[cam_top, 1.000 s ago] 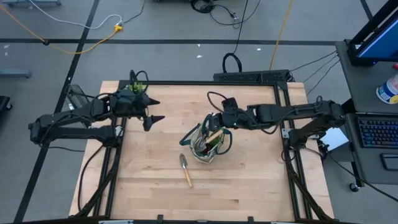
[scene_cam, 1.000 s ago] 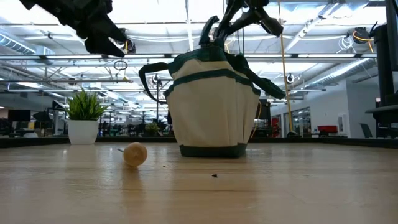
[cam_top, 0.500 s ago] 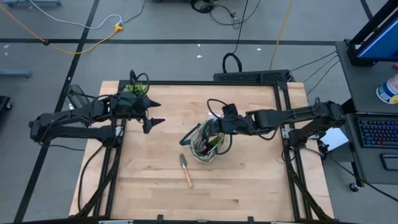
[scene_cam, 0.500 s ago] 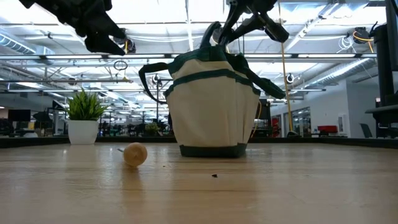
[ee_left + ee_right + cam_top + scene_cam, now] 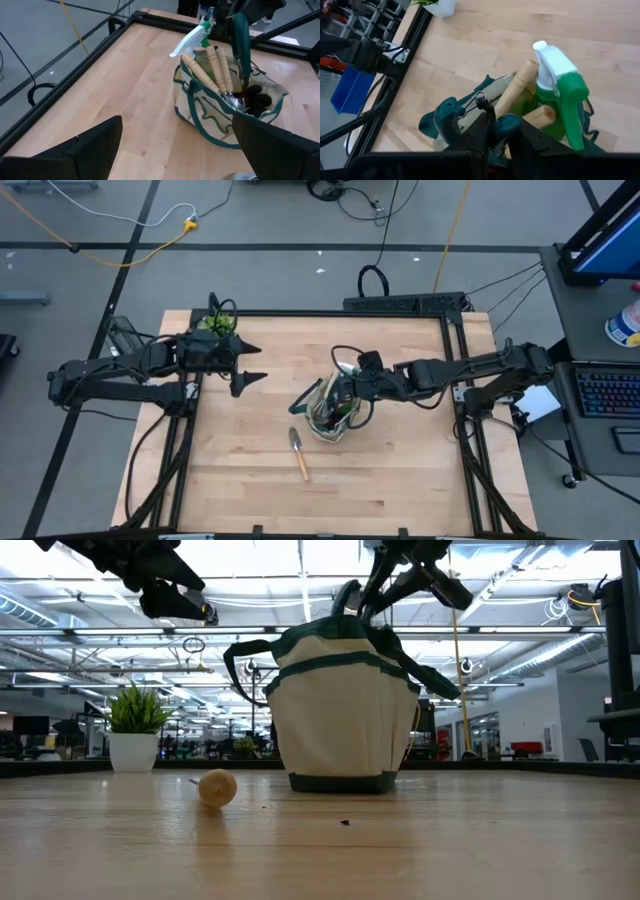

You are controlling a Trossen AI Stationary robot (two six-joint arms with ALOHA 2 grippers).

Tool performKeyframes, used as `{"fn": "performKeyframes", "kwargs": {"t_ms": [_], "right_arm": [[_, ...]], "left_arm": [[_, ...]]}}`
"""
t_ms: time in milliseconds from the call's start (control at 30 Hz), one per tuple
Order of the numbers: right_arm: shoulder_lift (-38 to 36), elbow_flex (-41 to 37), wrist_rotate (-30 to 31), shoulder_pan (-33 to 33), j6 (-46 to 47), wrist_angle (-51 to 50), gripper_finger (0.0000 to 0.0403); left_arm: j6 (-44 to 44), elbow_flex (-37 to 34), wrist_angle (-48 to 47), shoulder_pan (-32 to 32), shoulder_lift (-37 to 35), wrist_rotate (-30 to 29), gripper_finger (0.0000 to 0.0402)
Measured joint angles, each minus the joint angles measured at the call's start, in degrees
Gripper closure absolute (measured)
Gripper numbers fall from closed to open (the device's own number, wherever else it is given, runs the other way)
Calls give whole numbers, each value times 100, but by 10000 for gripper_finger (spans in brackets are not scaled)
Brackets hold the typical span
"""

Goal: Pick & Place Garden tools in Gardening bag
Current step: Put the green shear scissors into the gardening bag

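Observation:
The beige gardening bag with green trim (image 5: 330, 412) stands upright at the table's middle; it also shows in the low view (image 5: 345, 715). A green spray bottle (image 5: 561, 90) and wooden-handled tools (image 5: 210, 70) stick out of it. One wooden-handled trowel (image 5: 298, 452) lies flat on the table near the bag, its handle end toward the low camera (image 5: 217, 788). My right gripper (image 5: 347, 390) is above the bag, shut on a green-handled tool. My left gripper (image 5: 257, 364) is open and empty, raised above the table left of the bag (image 5: 175, 602). My right gripper pinches the tool's dark green handle (image 5: 504, 124) between its two fingers, coming from the table's right side and slanting down. The tool (image 5: 347, 595) is held above the bag's mouth, and the bag's base stays on the table.
A small green potted plant (image 5: 222, 322) in a white pot stands at the table's far left corner (image 5: 135, 730). A black frame (image 5: 330, 313) runs around the table. Bare wood lies near the front edge and to the bag's right.
My right gripper has moved a little toward the table's near edge over the bag, still shut on the green-handled tool. The bag stays standing in the same place.

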Motion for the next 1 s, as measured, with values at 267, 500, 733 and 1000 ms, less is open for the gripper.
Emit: {"fn": "performKeyframes", "kwargs": {"t_ms": [267,500,733,1000], "right_arm": [[-2,4,-27,-1,137,-133,320],[0,4,-172,-1,142,-115,318],[0,7,-167,-1,133,-134,313],[-2,7,-592,-3,125,-179,314]], "left_arm": [[5,0,-2,0,0,0,24],[-6,0,0,0,0,3,24],[-3,0,-2,0,0,5,16],[29,0,-4,0,0,5,23]]}}
